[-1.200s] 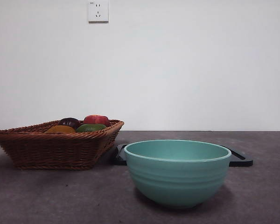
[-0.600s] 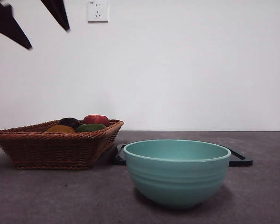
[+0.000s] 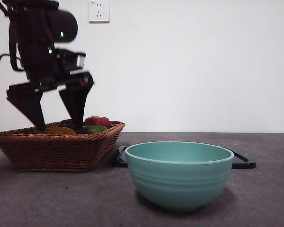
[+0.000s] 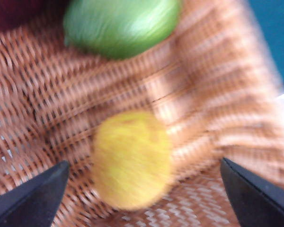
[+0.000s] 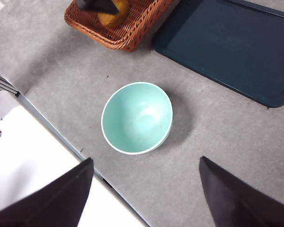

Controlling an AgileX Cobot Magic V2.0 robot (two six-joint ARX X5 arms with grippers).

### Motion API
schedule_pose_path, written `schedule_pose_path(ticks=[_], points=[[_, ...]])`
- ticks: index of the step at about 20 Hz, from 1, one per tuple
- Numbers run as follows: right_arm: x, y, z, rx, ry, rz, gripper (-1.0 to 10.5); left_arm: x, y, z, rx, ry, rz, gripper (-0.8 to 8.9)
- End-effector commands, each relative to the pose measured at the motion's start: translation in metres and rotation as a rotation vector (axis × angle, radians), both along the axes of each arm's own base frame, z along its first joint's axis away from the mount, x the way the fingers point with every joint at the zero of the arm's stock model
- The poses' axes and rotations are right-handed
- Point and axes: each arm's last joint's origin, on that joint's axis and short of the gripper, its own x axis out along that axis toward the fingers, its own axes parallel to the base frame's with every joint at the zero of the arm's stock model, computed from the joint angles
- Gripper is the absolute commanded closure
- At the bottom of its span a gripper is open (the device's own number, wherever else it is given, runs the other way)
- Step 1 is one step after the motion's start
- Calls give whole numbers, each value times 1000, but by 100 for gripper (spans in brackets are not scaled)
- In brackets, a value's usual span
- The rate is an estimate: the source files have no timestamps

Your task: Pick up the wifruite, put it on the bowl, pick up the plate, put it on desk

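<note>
- Basket (image 3: 57,149) sits on the surface (image 3: 61,198), holding a yellow fruit (image 4: 131,160), a green fruit (image 4: 118,26), a red one (image 3: 98,121) and a dark one (image 3: 70,124).
- Bowl (image 3: 180,174) stands empty near the front, with a dark tray (image 5: 227,45) behind it.
- Left gripper (image 3: 57,125) hangs over the basket, jaws wide apart, straddling the yellow fruit, gripping nothing.
- Right gripper (image 5: 144,189) waits high above the bowl, jaws spread.
- Only the right wrist view shows the tray's full shape; the left wrist view is blurred.

Grey desk (image 3: 61,198); bowl (image 3: 180,174), wicker basket (image 3: 57,149), dark tray (image 5: 227,45)
</note>
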Motion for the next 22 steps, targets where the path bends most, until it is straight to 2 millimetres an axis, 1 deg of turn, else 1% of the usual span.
schedule_pose_path(ticks=[1,4,5,6,7,9,10,11,12,13,15,16,17,18,19,20,21,22], points=[[0,0,6,9,-18,-3,591,10,-5,-14,17,16,-19,317],[0,0,6,9,-18,-3,591,16,-8,-33,35,66,-16,324],[0,0,6,9,-18,-3,591,16,-8,-36,36,74,-11,357],[0,0,6,9,-18,-3,591,16,-10,-36,33,74,-5,438],[0,0,6,9,-18,-3,591,16,-11,-35,31,72,-5,495],[0,0,6,9,-18,-2,591,15,-11,-35,31,72,-6,577],[0,0,6,9,-18,-3,591,15,-11,-32,29,65,-6,579],[0,0,6,9,-18,-2,591,14,-11,-25,21,45,-6,579],[0,0,6,9,-18,-2,591,13,-10,-15,10,19,-6,579],[0,0,6,9,-18,-2,591,8,-10,-1,-5,-20,-11,578],[1,0,6,2,-21,-9,591,-14,-12,40,-81,-104,-41,578],[1,0,6,-9,-24,-18,591,-32,-17,63,-150,-138,-87,578],[1,0,6,-10,-24,-19,591,-50,-21,81,-193,-167,-134,578],[1,0,6,-10,-24,-19,591,-72,-29,99,-234,-190,-201,578],[1,0,6,-10,-24,-19,591,-91,-38,109,-254,-203,-260,578],[1,0,6,-10,-24,-19,591,-109,-50,115,-264,-198,-332,578],[1,0,6,-10,-24,-19,591,-123,-63,114,-261,-174,-398,578],[1,0,6,-10,-25,-19,591,-133,-77,111,-259,-153,-456,578]])
